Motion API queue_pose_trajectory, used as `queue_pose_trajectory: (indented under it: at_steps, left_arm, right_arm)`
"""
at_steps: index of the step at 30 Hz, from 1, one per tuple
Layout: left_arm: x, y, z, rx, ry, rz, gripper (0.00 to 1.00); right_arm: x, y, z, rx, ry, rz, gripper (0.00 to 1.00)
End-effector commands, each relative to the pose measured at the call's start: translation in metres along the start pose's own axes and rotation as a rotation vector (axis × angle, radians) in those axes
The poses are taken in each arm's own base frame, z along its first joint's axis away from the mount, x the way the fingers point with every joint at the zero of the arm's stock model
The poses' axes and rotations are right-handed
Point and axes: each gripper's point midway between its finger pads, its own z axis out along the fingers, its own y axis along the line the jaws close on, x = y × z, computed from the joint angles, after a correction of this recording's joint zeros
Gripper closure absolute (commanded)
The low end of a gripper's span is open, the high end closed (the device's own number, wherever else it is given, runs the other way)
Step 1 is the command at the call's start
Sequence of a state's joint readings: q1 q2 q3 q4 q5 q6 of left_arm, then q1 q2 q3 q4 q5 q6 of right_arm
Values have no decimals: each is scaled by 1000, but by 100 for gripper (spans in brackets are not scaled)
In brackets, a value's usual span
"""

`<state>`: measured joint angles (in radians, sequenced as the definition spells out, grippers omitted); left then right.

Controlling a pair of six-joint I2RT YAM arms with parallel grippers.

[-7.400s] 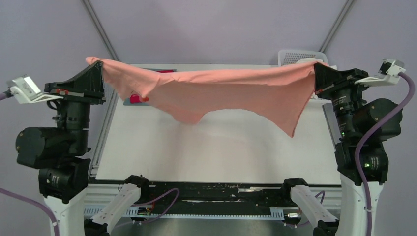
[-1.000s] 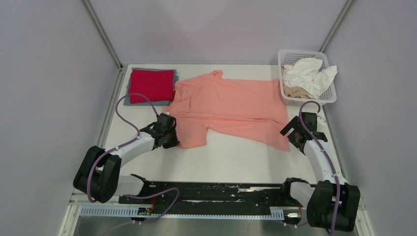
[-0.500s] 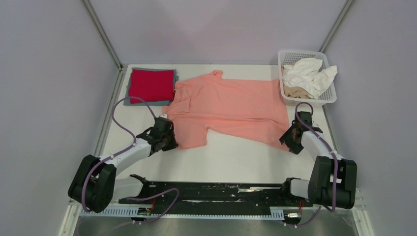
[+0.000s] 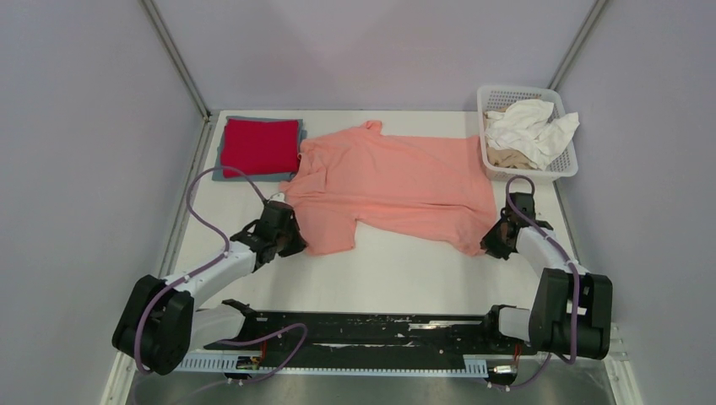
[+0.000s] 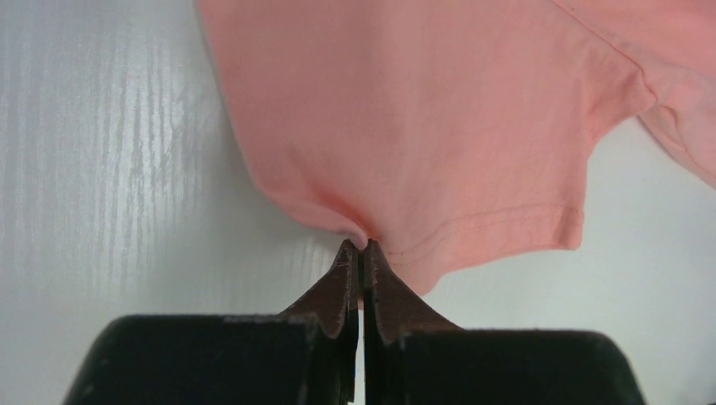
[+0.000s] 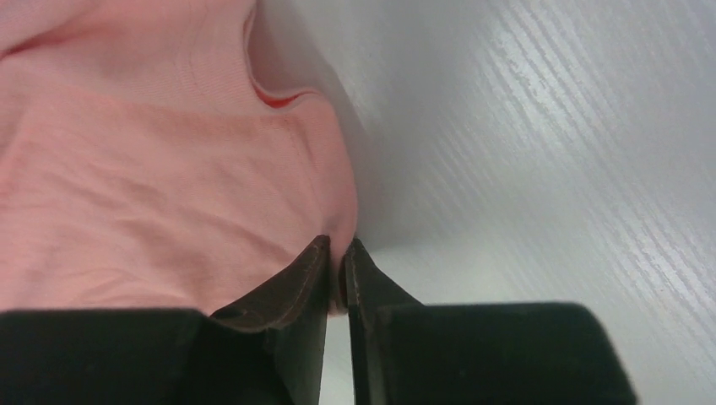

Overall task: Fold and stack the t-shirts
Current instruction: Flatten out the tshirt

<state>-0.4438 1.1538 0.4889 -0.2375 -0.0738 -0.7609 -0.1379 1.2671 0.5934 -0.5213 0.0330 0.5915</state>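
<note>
- Top external view: a salmon-pink t-shirt (image 4: 397, 181) is laid flat across the middle of the tabletop (image 4: 405, 270), with its collar towards the left edge.
- At the far left corner, a folded red t-shirt (image 4: 260, 145) is stacked on a grey-blue t-shirt (image 4: 221, 173).
- At the far right corner, a white t-shirt (image 4: 528, 126) and a beige t-shirt (image 4: 507, 158) are heaped in a white basket (image 4: 564, 169).
- The left end effector (image 4: 291, 236) is placed at the shirt's near sleeve, and the right end effector (image 4: 494, 239) at its near right hem corner.
- Left wrist view: the left end effector is pressed together on the puckered edge of the salmon-pink sleeve, just beside the stitched hem.
- Right wrist view: the right end effector is closed on the salmon-pink hem edge, with a sliver of cloth pinched between its tips and bare tabletop beside it.
</note>
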Motion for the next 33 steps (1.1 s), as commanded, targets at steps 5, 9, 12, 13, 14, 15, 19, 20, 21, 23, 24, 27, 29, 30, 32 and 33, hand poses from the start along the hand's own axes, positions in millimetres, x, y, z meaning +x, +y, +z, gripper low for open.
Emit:
queue_pose_trajectory:
  at_steps: [5, 9, 12, 13, 14, 15, 19, 20, 21, 23, 24, 27, 29, 30, 32, 33]
  left_arm:
    - [-8, -25, 4, 160, -53, 50, 100]
    - [-42, -35, -5, 154, -168, 56, 100]
    - [-82, -45, -27, 145, -308, 47, 100]
    - [-97, -53, -37, 165, -356, 49, 100]
    - [-113, -59, -52, 181, -423, 43, 100]
    - [-132, -68, -72, 208, -495, 40, 100]
    - [-189, -79, -143, 197, -705, 25, 100]
    - [-197, -83, -158, 209, -739, 26, 100]
    - [-213, -89, -187, 236, -808, 17, 100]
    - [-231, -98, -231, 288, -912, 19, 100]
    - [-237, -99, -245, 298, -942, 16, 100]
    - [-261, -108, -319, 343, -1069, 27, 100]
    - [-272, -112, -361, 369, -1132, 38, 100]
    - [-277, -115, -393, 394, -1186, 51, 100]
    - [-280, -121, -436, 441, -1242, 91, 100]
    - [-278, -124, -444, 457, -1233, 119, 100]
  right_arm:
    - [16, 10, 1, -51, 62, -46, 97]
    - [-9, 45, -16, -182, -42, -94, 100]
    - [-41, 80, -50, -321, -156, -101, 100]
    - [-51, 90, -64, -365, -197, -104, 100]
    - [-62, 98, -81, -404, -245, -104, 100]
    - [-74, 107, -98, -440, -294, -98, 100]
    - [-115, 131, -178, -577, -504, -74, 100]
    - [-124, 135, -201, -608, -555, -72, 100]
    - [-132, 139, -222, -639, -601, -73, 100]
    - [-142, 145, -262, -697, -681, -81, 100]
    - [-146, 147, -280, -722, -714, -88, 100]
    - [-156, 147, -335, -762, -816, -105, 100]
    - [-160, 143, -368, -773, -875, -100, 100]
    - [-162, 141, -382, -782, -902, -103, 100]
    - [-161, 138, -411, -802, -950, -116, 100]
    - [-160, 135, -425, -810, -975, -125, 100]
